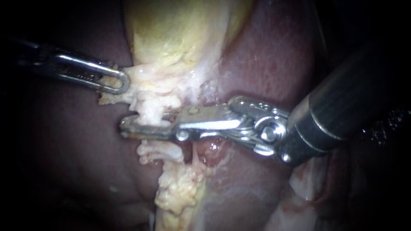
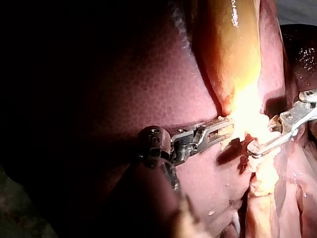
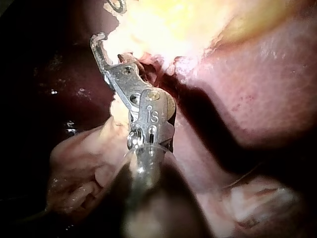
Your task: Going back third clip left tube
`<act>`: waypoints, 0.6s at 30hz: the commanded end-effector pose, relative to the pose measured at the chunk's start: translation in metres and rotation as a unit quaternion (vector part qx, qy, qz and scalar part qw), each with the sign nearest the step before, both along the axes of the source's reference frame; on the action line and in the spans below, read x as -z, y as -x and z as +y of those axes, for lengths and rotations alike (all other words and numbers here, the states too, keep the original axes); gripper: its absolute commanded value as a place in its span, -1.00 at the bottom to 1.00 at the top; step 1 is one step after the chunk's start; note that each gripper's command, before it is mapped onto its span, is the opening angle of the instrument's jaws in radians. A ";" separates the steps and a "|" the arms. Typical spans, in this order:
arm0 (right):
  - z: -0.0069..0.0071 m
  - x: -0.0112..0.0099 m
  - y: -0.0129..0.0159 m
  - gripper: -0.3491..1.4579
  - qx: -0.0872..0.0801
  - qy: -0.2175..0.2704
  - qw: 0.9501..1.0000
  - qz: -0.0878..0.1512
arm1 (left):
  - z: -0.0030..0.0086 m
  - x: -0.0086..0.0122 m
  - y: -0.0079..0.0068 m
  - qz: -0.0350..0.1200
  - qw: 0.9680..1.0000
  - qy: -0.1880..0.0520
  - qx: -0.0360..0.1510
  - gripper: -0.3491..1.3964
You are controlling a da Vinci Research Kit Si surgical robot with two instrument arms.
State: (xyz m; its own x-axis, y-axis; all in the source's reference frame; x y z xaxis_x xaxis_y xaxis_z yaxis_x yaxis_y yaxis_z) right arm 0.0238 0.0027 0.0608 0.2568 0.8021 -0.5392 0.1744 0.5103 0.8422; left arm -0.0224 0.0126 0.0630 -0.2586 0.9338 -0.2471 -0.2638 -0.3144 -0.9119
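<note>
My right instrument [image 1: 126, 127] comes in from the right. Its long jaws lie across a pale tube [image 1: 150, 112] below the gallbladder [image 1: 180, 30], nearly together, touching the tube from both sides. Tissue drapes over the upper jaw and I cannot make out a clip. My left instrument [image 1: 114, 82] comes in from the left, shut on pale fatty tissue at the gallbladder's lower end. In the left wrist view my left instrument [image 2: 224, 131] holds that tissue, with my right instrument [image 2: 255, 147] just beyond it. In the right wrist view one hooked jaw of my right instrument [image 3: 101, 42] shows; the other is hidden.
Dark red liver [image 1: 265, 55] surrounds the gallbladder on both sides. A strand of lumpy yellow fat [image 1: 180, 188] runs down below the jaws. A small raw red pocket [image 1: 212, 149] lies under the right instrument's hinge. Pale tissue folds [image 1: 308, 184] sit under its shaft.
</note>
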 end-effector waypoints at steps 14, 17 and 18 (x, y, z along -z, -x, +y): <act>-0.0002 -0.0041 -0.0006 -0.15 0.009 0.009 1.000 0.005 | 0.0000 0.0001 0.0000 0.000 1.000 0.000 0.000 -1.00; 0.0000 -0.0057 -0.0005 -0.11 -0.005 0.015 1.000 -0.005 | 0.0000 0.0001 0.0000 0.000 1.000 0.000 0.000 -1.00; 0.0001 -0.0063 -0.0004 -0.10 -0.010 0.022 1.000 -0.008 | 0.0000 0.0001 0.0000 0.000 1.000 0.000 0.001 -1.00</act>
State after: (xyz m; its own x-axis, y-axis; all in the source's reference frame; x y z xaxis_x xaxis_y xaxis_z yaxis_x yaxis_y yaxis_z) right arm 0.0242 0.0029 0.0675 0.2460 0.7793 -0.5764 0.1451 0.5583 0.8168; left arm -0.0225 0.0125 0.0629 -0.2577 0.9341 -0.2471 -0.2638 -0.3141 -0.9120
